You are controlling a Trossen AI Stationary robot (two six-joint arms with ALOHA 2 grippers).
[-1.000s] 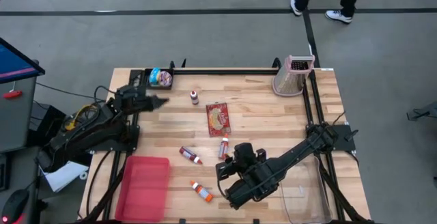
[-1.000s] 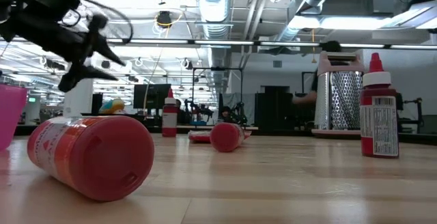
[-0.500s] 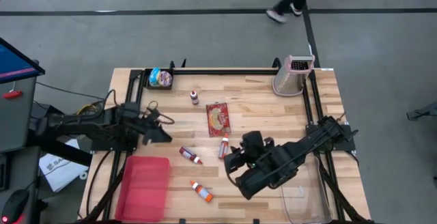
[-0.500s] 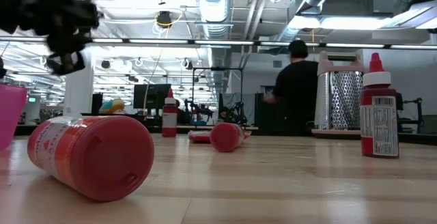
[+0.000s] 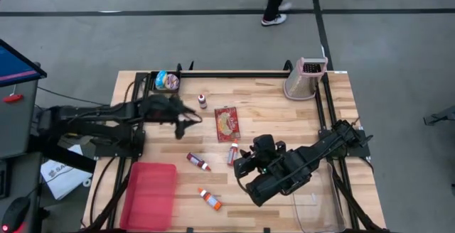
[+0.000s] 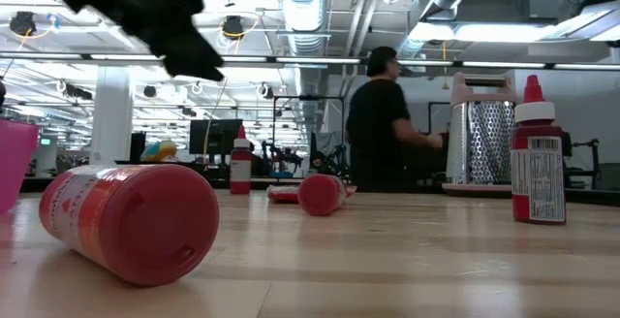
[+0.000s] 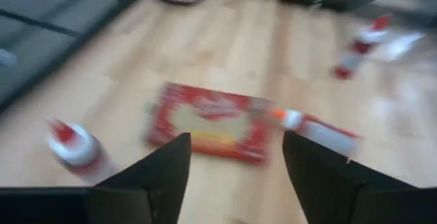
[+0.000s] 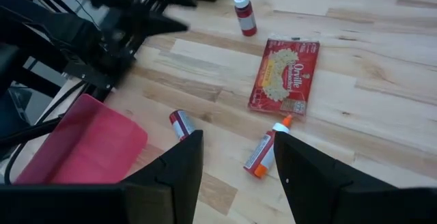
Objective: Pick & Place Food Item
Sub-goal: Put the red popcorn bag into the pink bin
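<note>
Swung my left gripper (image 5: 190, 115) toward frame center, fingers apart, empty, beside the popcorn packet (image 5: 227, 123); right gripper (image 5: 245, 169) parted too.

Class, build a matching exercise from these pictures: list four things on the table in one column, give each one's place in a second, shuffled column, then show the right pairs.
Things:
1. grater
2. pink tray
3. popcorn packet
4. left gripper

Places:
A. flat in the middle of the table
B. raised over the table, beside the popcorn packet
C. upright at the table's far right corner
D. at the table's near left edge

Pairs: 1-C, 2-D, 3-A, 4-B
</note>
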